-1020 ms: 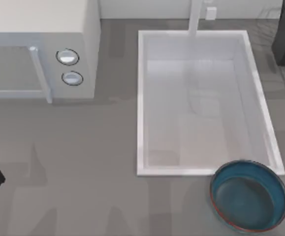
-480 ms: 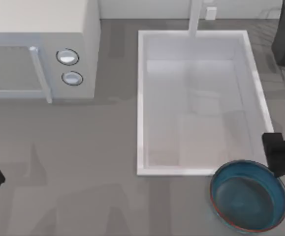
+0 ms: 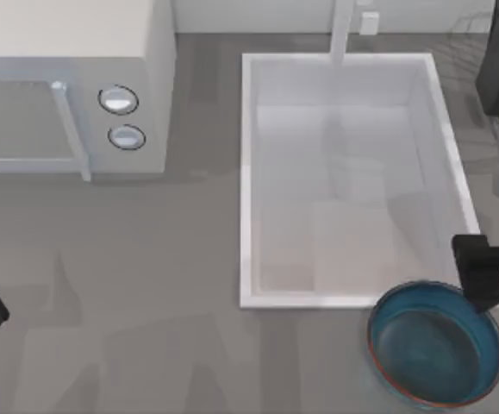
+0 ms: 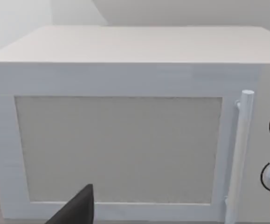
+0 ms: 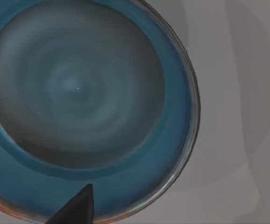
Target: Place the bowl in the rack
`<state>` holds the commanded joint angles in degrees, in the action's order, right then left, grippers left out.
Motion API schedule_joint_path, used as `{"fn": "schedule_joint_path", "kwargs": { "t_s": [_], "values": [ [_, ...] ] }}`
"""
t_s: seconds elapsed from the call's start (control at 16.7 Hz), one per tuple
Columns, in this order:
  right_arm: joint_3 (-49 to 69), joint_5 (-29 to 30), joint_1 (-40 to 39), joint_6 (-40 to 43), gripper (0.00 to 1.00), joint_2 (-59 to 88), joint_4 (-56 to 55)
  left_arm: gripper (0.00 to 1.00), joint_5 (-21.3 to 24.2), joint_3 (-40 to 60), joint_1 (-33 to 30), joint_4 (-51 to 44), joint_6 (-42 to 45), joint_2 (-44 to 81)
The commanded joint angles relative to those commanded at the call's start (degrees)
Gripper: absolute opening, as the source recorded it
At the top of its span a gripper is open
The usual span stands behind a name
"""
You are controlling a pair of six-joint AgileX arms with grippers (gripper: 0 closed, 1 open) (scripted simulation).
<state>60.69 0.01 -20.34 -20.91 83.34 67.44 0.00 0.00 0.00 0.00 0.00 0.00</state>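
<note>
Slightly leftward since before, my right gripper [image 3: 482, 274] hovers over the round glossy blue bowl [image 3: 435, 343]; finger state unreadable. Bowl sits on grey desk [image 3: 146, 302], touching white sink basin [image 3: 247, 172]; left arm parked beside white microwave [image 3: 68, 86].

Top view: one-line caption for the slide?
Right gripper over the blue bowl beside the sink.

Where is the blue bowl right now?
In the top view the bowl sits on the table's right side, just below the sink's lower right corner, with the right gripper above its rim.
</note>
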Motion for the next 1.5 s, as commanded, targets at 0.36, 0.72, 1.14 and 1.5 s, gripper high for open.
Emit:
{"fn": "schedule_joint_path", "kwargs": {
  "t_s": [0.36, 0.72, 1.14, 1.5],
  "values": [
    [-9.69, 0.0, -0.24, -0.25, 1.0, 4.93, -15.15, 1.0, 0.0, 0.0, 0.0, 0.0, 0.0, 0.0],
    [-15.63, 0.0, -0.44, -0.47, 1.0, 7.97, -23.69, 1.0, 0.0, 0.0, 0.0, 0.0, 0.0, 0.0],
    [-15.63, 0.0, -0.44, -0.47, 0.62, 7.97, -23.69, 1.0, 0.0, 0.0, 0.0, 0.0, 0.0, 0.0],
    [-15.63, 0.0, -0.44, -0.47, 0.17, 7.97, -23.69, 1.0, 0.0, 0.0, 0.0, 0.0, 0.0, 0.0]
  ]
}}
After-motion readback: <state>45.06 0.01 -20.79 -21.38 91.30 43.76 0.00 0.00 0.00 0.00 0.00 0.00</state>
